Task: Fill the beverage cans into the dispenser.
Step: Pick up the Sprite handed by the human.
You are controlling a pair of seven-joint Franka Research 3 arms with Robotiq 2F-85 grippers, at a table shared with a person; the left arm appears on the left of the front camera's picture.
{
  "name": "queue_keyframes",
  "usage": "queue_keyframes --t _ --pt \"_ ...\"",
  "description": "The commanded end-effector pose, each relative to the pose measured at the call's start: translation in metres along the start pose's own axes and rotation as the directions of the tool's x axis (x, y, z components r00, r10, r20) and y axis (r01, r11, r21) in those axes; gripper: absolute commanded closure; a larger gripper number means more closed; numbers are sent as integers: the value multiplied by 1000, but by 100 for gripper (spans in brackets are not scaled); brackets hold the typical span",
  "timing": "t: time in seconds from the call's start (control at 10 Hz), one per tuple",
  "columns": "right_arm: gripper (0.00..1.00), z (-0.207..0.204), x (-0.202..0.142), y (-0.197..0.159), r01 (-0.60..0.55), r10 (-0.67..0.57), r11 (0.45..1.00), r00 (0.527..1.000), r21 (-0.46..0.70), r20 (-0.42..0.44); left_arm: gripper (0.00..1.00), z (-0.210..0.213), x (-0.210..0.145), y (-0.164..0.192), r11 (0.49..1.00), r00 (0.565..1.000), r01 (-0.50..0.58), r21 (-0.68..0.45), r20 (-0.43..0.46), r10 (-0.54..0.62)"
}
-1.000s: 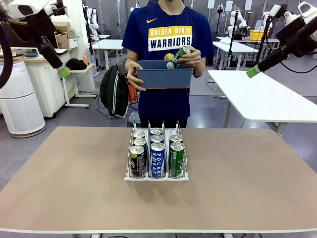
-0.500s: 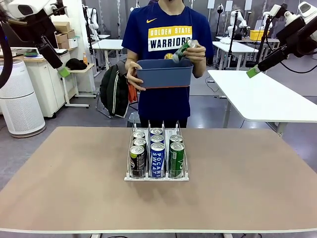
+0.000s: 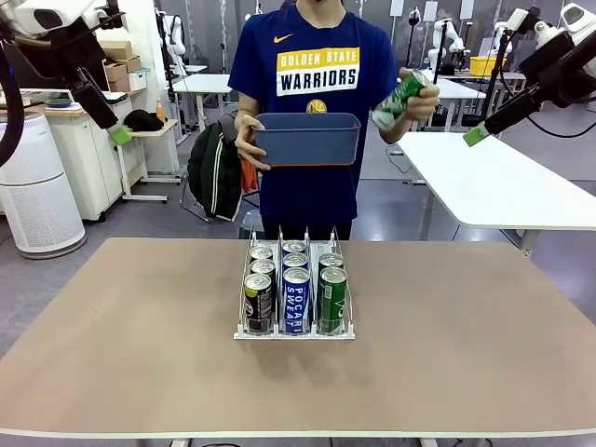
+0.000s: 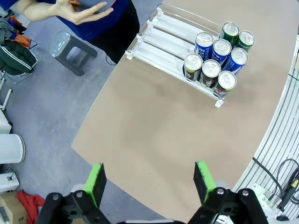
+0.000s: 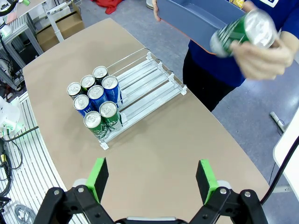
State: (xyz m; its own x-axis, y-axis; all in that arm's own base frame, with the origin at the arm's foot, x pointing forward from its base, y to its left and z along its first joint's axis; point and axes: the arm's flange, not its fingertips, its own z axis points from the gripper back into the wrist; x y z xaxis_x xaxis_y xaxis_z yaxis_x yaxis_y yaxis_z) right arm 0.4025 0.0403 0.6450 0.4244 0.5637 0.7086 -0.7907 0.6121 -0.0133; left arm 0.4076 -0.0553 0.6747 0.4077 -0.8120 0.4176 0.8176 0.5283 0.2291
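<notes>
From the front, the dispenser (image 3: pixel 294 331) sits mid-table with eight beverage cans (image 3: pixel 295 289) packed toward its near end: a dark can with a yellow-green band heads the left lane, a blue Pocari Sweat can (image 3: pixel 296 298) the middle, a green can (image 3: pixel 331 298) the right. Across the table the person holds a blue-grey bin (image 3: pixel 308 140) in one hand and a green can (image 3: pixel 400 98) in the other hand (image 3: pixel 417 96), lifted out to the bin's right. My left gripper (image 3: pixel 119 135) hangs high at far left and my right gripper (image 3: pixel 477 135) high at far right, both well away from the table; from here I cannot tell how wide either stands.

Through my left wrist camera, my left gripper (image 4: pixel 149 179) stands wide with nothing between its green pads (image 4: pixel 96 184). The dispenser (image 4: pixel 161 44) lies ahead, its end toward the person bare.

Through my right wrist camera, my right gripper (image 5: pixel 152 179) is likewise spread and empty. The person's green can (image 5: pixel 240 30) hovers beside the bin (image 5: pixel 187 18), clear of the dispenser's (image 5: pixel 149 86) open end.

I judge the filling partly done: the rack has room behind the eight, and the held can is not yet loaded.
</notes>
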Motion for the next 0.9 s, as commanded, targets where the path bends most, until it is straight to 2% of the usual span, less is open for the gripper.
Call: queue_keyframes --t 0.0,0.8 --pt "0 -1 -1 0 0 0 1000 1000 1 -1 0 1 -3 0 1000 1000 5 -6 -8 -5" --pt "0 0 0 0 0 0 1000 1000 0 0 0 1 -3 0 1000 1000 5 -6 -8 -5"
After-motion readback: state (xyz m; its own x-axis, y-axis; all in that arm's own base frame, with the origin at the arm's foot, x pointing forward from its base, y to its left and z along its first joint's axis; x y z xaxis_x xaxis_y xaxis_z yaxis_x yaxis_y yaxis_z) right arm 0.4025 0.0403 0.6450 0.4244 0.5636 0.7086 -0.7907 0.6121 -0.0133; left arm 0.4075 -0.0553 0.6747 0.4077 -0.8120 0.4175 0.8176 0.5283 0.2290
